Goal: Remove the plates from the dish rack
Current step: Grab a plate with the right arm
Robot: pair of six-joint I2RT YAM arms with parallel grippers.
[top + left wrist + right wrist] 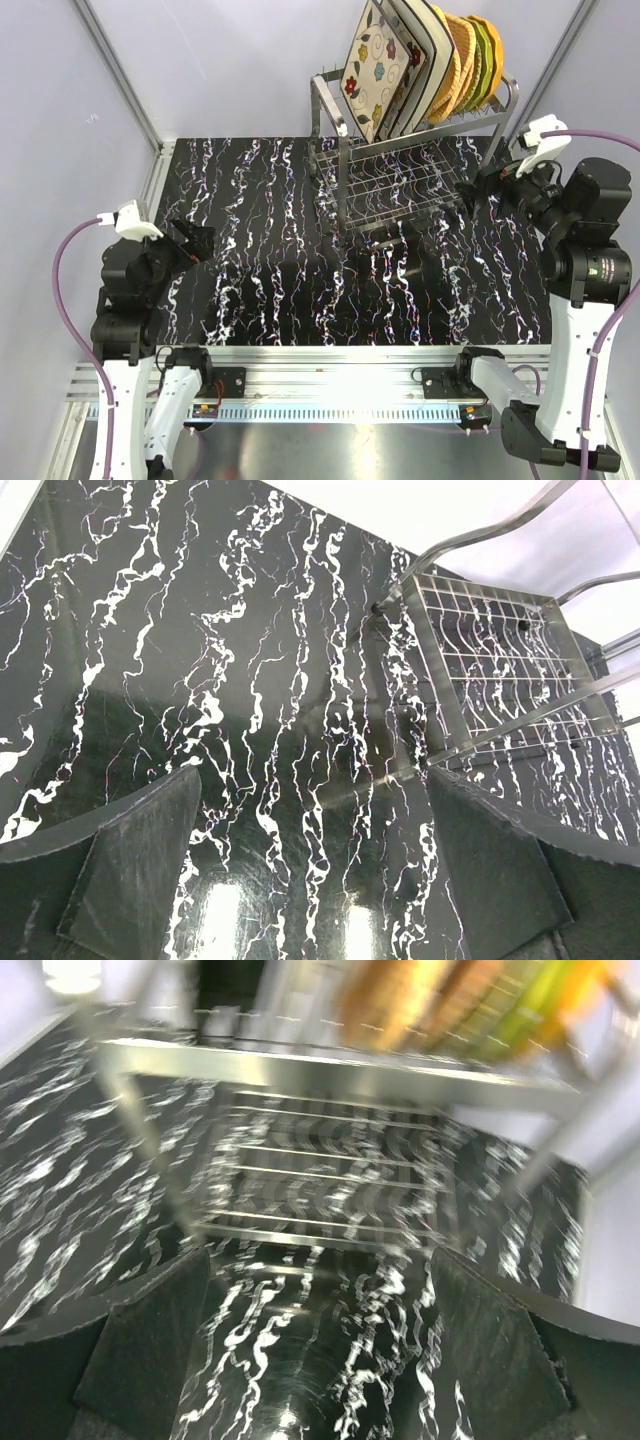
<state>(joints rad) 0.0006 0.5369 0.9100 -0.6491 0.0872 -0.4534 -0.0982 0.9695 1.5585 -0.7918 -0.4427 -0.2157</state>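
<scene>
Plates racked, both grippers empty.
At left centre the left gripper (197, 240) hangs wide open over the table (270, 280); upper middle, the plates (415, 60) stand upright in the rack's (395, 185) top tier; just right, the right gripper (472, 188) gapes, holding nothing.

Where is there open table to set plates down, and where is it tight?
Widest bare stretch: the table left of the dish rack, up to the left gripper. Also the near strip in front of the rack. Tight: the rack's top tier, packed with plates, and its right side, where the right gripper hovers.
</scene>
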